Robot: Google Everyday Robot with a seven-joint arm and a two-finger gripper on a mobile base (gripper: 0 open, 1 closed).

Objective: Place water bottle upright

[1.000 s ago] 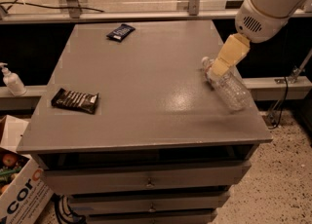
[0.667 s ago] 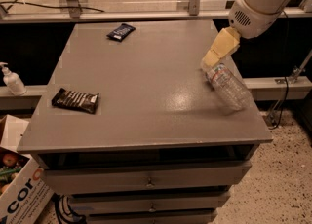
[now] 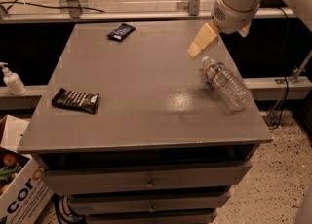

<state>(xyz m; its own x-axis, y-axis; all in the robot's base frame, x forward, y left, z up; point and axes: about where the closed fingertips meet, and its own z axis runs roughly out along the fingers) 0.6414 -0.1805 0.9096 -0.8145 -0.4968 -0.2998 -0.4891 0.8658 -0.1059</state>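
The water bottle (image 3: 226, 83) lies on its side near the right edge of the grey table (image 3: 146, 86), white cap pointing toward the back left. It is clear ribbed plastic with a red-and-white label band near the neck. My gripper (image 3: 201, 41) hangs above the table, up and to the left of the bottle's cap, apart from it. Its cream-coloured fingers (image 3: 204, 37) point down and left and hold nothing.
A dark snack bar (image 3: 76, 100) lies at the table's left. A small dark packet (image 3: 121, 31) lies at the back. A white pump bottle (image 3: 11, 80) stands on a ledge to the left. A cardboard box (image 3: 19, 184) sits on the floor at lower left. Drawers are below the tabletop.
My gripper has moved back and to the left, away from the bottle's neck. The bottle stays lying on its side in about the same place.
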